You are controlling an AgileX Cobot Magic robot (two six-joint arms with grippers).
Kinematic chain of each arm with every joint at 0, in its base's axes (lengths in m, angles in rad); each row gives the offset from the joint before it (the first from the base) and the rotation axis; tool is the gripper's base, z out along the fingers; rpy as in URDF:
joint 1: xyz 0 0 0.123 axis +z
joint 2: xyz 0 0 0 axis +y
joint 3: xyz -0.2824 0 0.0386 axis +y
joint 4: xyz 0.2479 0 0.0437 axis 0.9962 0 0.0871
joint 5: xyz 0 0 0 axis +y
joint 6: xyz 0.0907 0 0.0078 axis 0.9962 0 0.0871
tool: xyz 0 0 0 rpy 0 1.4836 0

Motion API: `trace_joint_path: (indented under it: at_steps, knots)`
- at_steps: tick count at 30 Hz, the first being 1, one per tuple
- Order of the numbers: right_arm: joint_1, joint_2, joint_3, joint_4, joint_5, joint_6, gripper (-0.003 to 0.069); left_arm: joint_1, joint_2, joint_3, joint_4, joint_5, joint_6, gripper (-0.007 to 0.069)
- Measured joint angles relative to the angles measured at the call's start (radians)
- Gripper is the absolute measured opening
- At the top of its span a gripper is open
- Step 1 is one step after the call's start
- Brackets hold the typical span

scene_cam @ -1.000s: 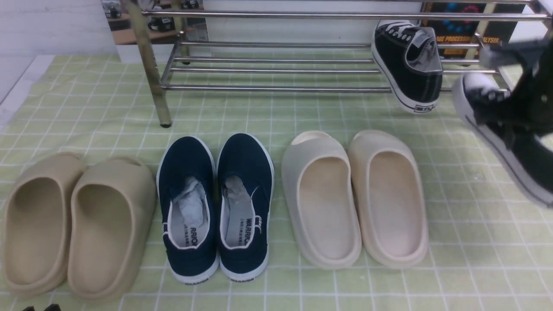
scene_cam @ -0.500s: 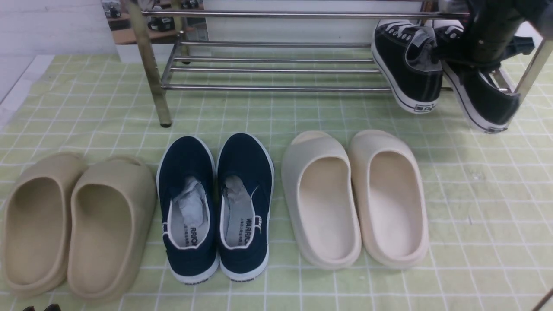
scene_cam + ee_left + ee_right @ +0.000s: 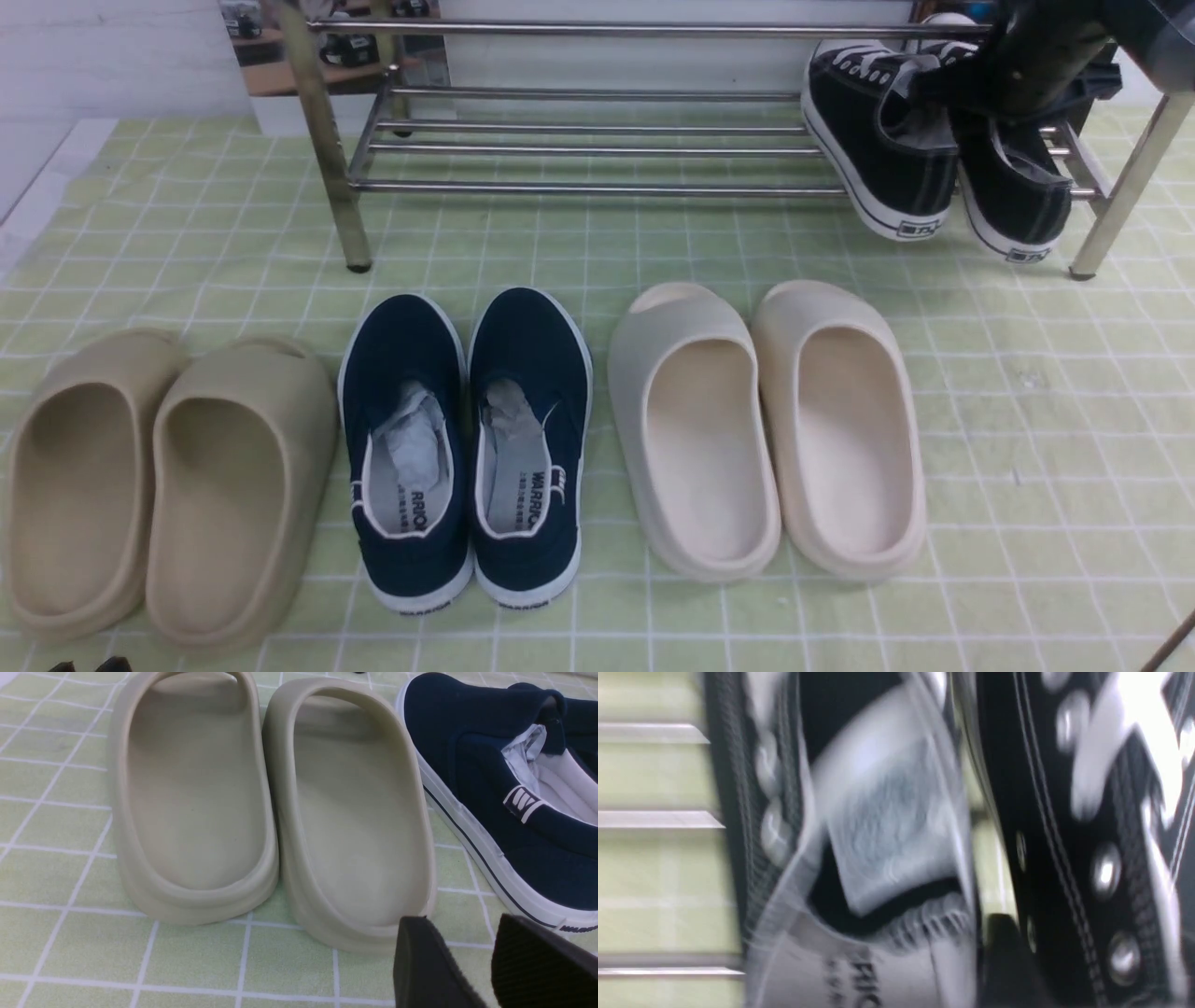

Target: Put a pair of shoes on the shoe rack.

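Black canvas is already showing on the rack: the first black canvas lace-up sneaker with white laces and striped sole [image 3: 882, 140] and the second black canvas sneaker of the same make [image 3: 1013, 187] are both lying on the lower tier of the wide shiny steel-tube shoe rack [image 3: 597, 189], at about one o'clock from where I am standing. They are sitting side by side, toes pointing to twelve o'clock, heels overhanging the front bar and tipping down toward six. The right gripper [image 3: 1013, 84] is hanging directly over the second sneaker, at its collar. Its close view is smeared, but its jaws are parting from the shoe. The left gripper [image 3: 472, 970] is waiting at seven o'clock, jaws apart with nothing between them, just beside the beige foam slides [image 3: 355, 826]. To my eye the job is nearing its end: both shoes are looking placed, and what is remaining is drawing the arm clear without dragging a heel off the bar
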Motion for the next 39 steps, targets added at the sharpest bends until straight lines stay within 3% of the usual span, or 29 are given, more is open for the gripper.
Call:
trace_joint_path:
  at_steps: [3,8,11,14,15,17,18,24,25,26,27,30,31,33,39]
  knots:
    - [-0.001,-0.083,0.061,0.062,0.003,-0.049,0.0504,0.000,0.000,0.000,0.000,0.000,0.000,0.0239]
    - [-0.001,-0.285,0.216,0.137,0.037,-0.158,0.0482,0.000,0.000,0.000,0.000,0.000,0.000,0.0239]
    - [-0.001,-0.432,0.326,0.137,0.032,-0.191,0.0393,0.000,0.000,0.000,0.000,0.000,0.000,0.0239]
    - [-0.001,-0.643,0.486,0.112,-0.017,-0.205,0.0207,0.000,0.000,0.000,0.000,0.000,0.000,0.0239]
    - [-0.001,-0.656,0.497,0.110,-0.029,-0.205,0.0195,0.000,0.000,0.000,0.000,0.000,0.000,0.0239]
    - [-0.001,-0.857,0.674,0.083,-0.141,-0.205,0.0028,0.000,0.000,0.000,0.000,0.000,0.000,0.0239]
    - [-0.001,-0.930,0.753,0.079,-0.199,-0.205,0.0004,0.000,0.000,0.000,0.000,0.000,0.000,0.0239]
    - [-0.001,-1.387,1.356,0.076,-0.654,-0.205,-0.0003,0.000,0.000,0.000,0.000,0.000,0.000,0.0239]
    - [-0.001,-1.401,1.398,0.076,-0.668,-0.205,-0.0003,0.000,0.000,0.000,0.000,0.000,0.000,0.0239]
    - [-0.001,-1.511,1.569,0.076,-0.762,-0.205,-0.0003,0.000,0.000,0.000,0.000,0.000,0.000,0.0239]
    - [-0.001,-1.524,1.569,0.076,-0.789,-0.205,-0.0003,0.000,0.000,0.000,0.000,0.000,0.000,0.0239]
    - [-0.001,-1.711,1.945,0.078,-1.071,-0.179,-0.0003,0.000,0.000,0.000,0.000,0.000,0.000,0.0239]
    - [-0.001,-1.719,1.965,0.078,-1.071,-0.179,-0.0003,0.000,0.000,0.000,0.000,0.000,0.000,0.0239]
    - [-0.001,-1.787,2.199,0.079,-1.348,-0.153,-0.0003,0.000,0.000,0.000,0.000,0.000,0.000,0.0239]
    - [-0.001,-1.796,2.449,0.043,-1.775,-0.138,0.0000,0.000,0.000,0.000,0.000,0.000,0.000,0.0239]
